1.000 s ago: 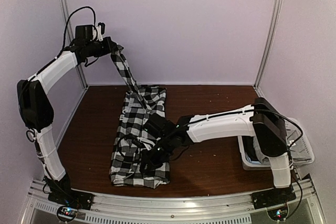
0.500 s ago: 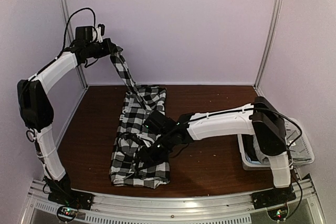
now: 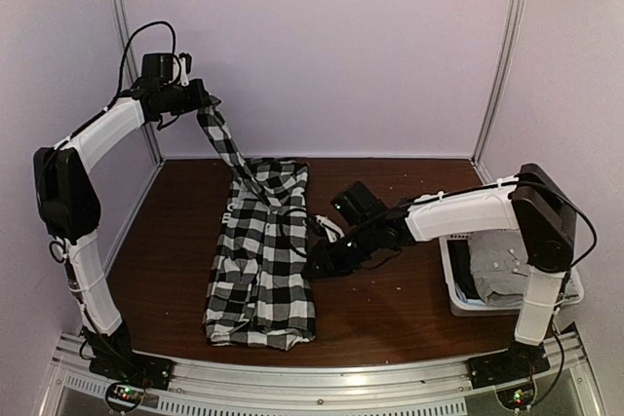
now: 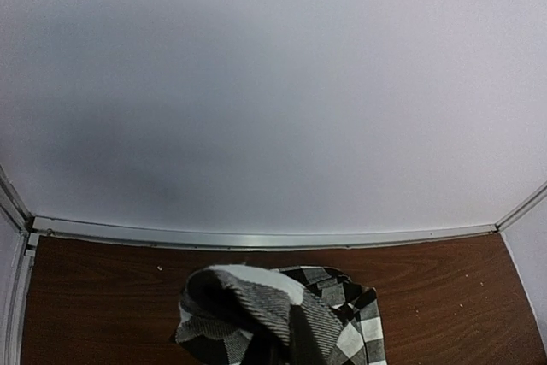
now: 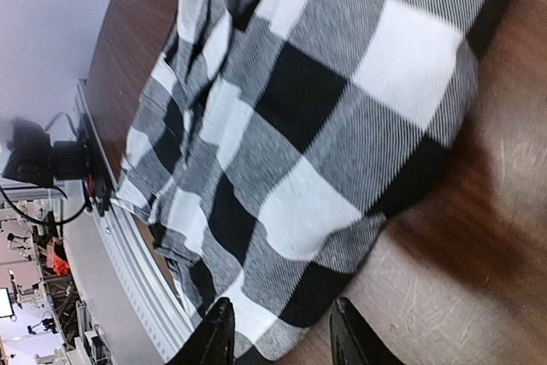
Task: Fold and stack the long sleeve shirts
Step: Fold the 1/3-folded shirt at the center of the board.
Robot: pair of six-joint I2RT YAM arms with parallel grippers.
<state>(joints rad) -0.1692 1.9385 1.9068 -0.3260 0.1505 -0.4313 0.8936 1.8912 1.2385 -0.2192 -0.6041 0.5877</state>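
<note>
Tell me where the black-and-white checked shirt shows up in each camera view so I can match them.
Top external: checked shirt lies left of centre on the table, one sleeve lifted to the left pincer.
Left wrist: a bunch of checked shirt cloth at bottom centre.
Right wrist: checked shirt fills most of the frame, above the right pincer.
Shared landmark: the brown wooden table under it in all three.

The brown counter (image 3: 390, 314) is carrying a checked shirt (image 3: 255, 275) lying flat, with a white basket (image 3: 468, 303) sitting at its right edge.

Left gripper (image 3: 200, 106) jaws hidden inside checked shirt (image 3: 258, 260) sleeve bunch.
</note>
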